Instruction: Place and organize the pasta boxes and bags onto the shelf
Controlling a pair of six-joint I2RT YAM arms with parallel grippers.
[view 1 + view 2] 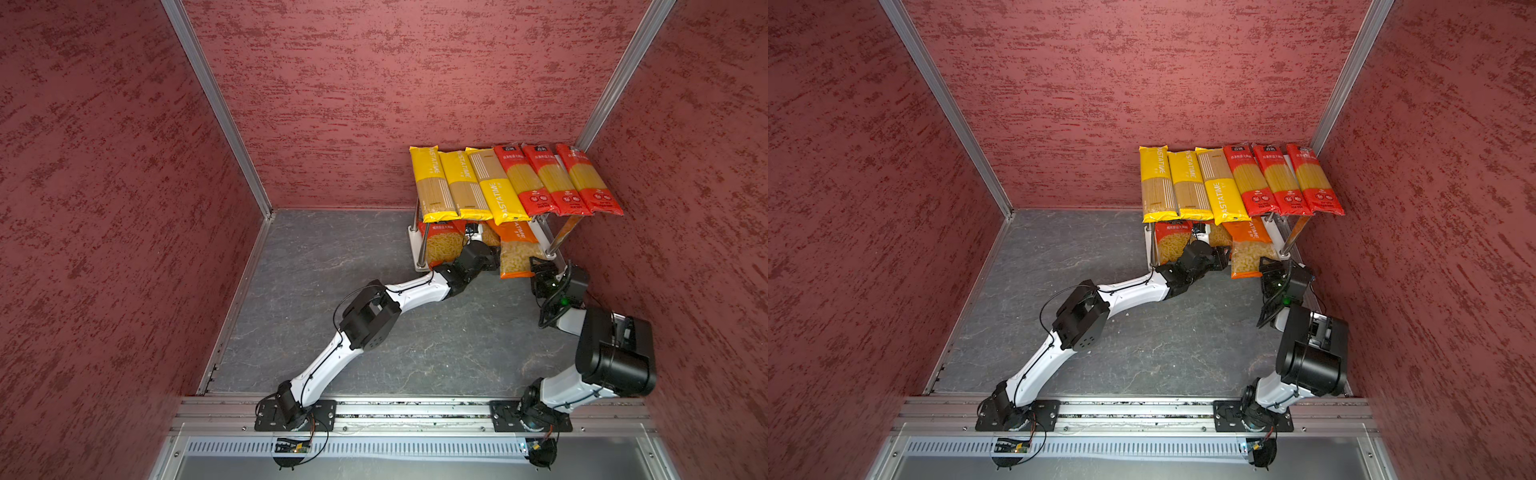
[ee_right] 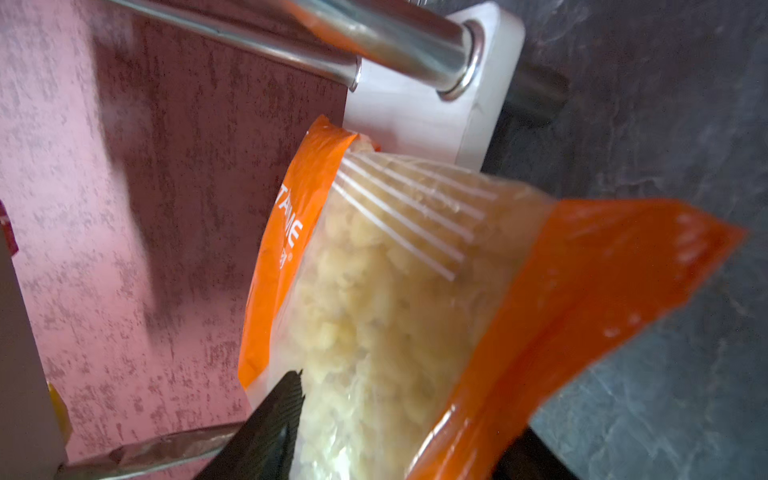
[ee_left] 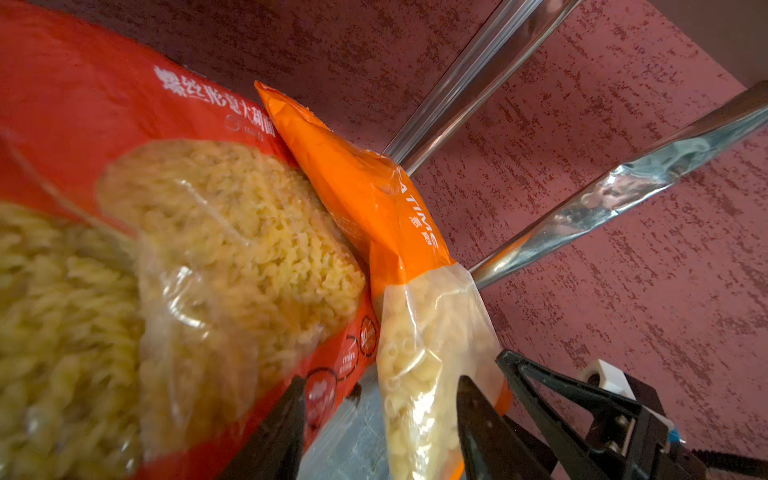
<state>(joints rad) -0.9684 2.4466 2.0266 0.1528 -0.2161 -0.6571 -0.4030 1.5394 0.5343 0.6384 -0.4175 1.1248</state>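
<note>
the orange bag point(image 1: 517, 253) sits on the bottom board of the shelf point(image 2: 415, 116), right of the middle in both top views, touching a red bag point(image 3: 124, 124). the left gripper point(image 3: 381, 380) and right gripper point(image 2: 411, 415) have jaws spread at its end. long packs point(image 1: 511, 183) on top half hide it. a shiny leg point(image 1: 559, 237) stands close.

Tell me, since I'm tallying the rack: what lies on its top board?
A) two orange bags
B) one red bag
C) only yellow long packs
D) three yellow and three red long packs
D: in both top views three yellow spaghetti packs and three red spaghetti packs lie side by side across the top of the shelf.
</note>
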